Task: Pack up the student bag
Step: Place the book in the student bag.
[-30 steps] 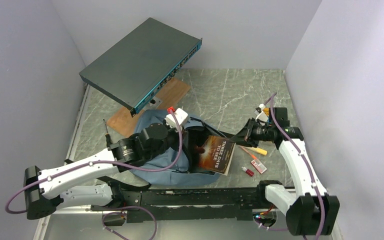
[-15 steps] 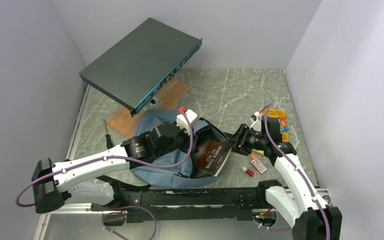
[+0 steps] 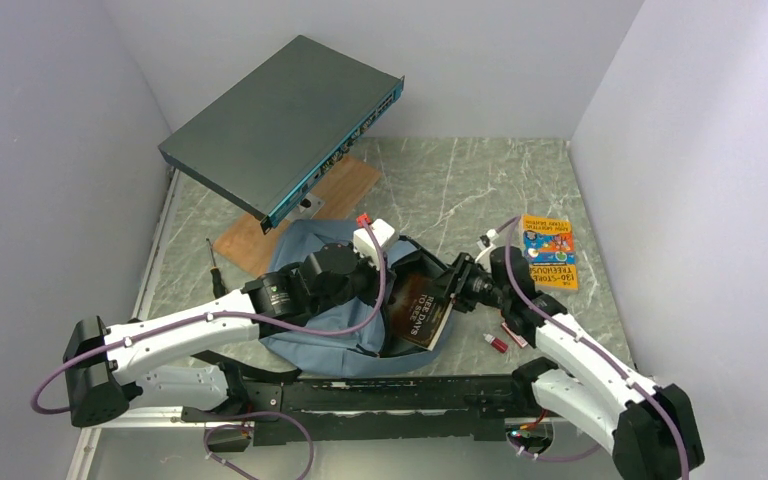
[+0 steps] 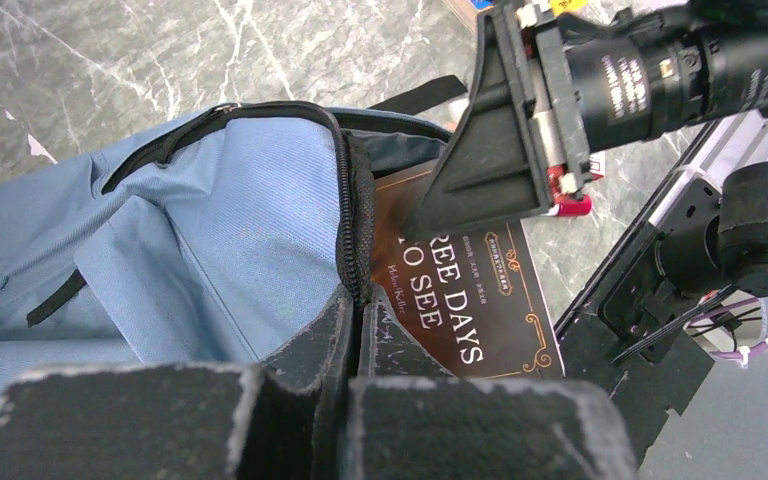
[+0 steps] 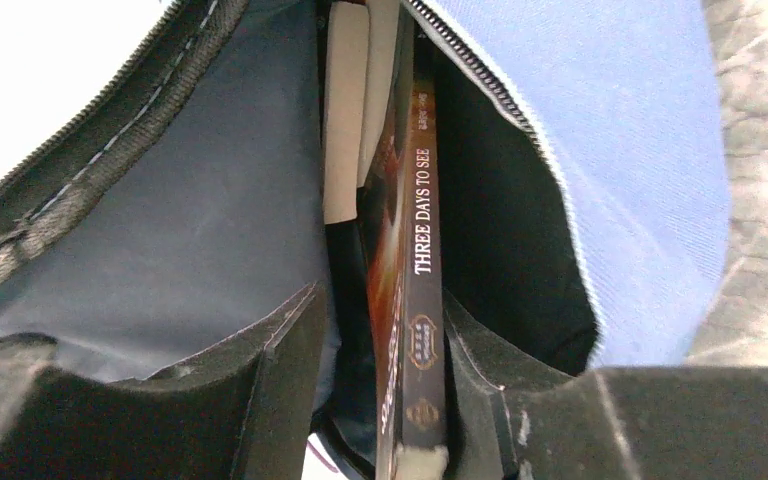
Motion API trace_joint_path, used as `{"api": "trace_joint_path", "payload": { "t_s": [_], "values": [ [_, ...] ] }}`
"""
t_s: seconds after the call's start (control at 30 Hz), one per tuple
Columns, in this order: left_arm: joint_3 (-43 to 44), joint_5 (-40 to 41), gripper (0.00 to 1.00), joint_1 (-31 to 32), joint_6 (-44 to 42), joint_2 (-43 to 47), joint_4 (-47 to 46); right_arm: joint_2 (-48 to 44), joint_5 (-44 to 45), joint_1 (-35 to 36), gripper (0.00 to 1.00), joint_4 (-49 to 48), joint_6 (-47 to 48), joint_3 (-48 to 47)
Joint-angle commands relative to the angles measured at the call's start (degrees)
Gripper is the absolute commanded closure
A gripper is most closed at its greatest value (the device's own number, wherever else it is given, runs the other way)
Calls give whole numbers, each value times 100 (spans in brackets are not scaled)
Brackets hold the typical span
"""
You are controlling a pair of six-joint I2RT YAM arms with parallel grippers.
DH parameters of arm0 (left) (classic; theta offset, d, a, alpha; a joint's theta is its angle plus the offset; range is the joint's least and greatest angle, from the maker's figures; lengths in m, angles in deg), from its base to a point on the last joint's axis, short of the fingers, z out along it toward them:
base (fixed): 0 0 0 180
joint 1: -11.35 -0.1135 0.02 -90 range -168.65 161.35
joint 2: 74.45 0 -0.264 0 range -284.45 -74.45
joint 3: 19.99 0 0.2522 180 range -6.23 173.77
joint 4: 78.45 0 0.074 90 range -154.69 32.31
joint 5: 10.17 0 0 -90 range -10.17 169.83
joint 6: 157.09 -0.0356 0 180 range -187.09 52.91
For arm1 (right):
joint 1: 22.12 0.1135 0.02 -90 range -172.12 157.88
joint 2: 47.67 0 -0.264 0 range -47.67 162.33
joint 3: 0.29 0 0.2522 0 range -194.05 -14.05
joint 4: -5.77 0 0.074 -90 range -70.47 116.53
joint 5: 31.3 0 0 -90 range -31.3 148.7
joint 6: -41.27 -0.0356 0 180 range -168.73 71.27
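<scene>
Student bag (image 3: 310, 242), blue-grey, is lying nearside of the metal box (image 3: 280, 120), long axis left-right, black-zippered mouth gaping rightward. Your left gripper (image 4: 355, 300) is pinching its rim; your right gripper (image 5: 380, 305) is straddling the book (image 5: 422, 230), part-open.

student bag (image 3: 312, 240) at near centre, dark book (image 3: 420, 308) half inside its right-hand opening, right gripper (image 3: 448, 288) at the book's far edge, orange book (image 3: 548, 252) further right.

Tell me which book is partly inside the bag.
The dark book, Three Days to See, halfway into the blue backpack; the orange book lies on the table.
</scene>
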Motion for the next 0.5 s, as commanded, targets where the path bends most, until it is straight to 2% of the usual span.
{"api": "trace_joint_path", "payload": {
  "t_s": [0.0,0.1,0.13,0.23,0.37,0.47],
  "values": [
    [295,-14,100,-18,82,122,-308,224,847,715,55,-1113,-686,32],
    [278,18,100,-18,18,171,-256,432,1378,1172,58,-1014,-659,-89],
    [249,-12,100,-18,-38,214,-274,497,1458,1235,66,-930,-551,-168],
    [132,10,100,-18,-223,409,-281,561,1596,1250,100,40,-26,-848],
    [11,191,100,-18,-537,797,-170,237,1613,1213,100,1729,757,-1935],
    [9,325,100,-18,-837,1018,-29,200,618,843,100,2533,1224,-2602]
  ]
}}
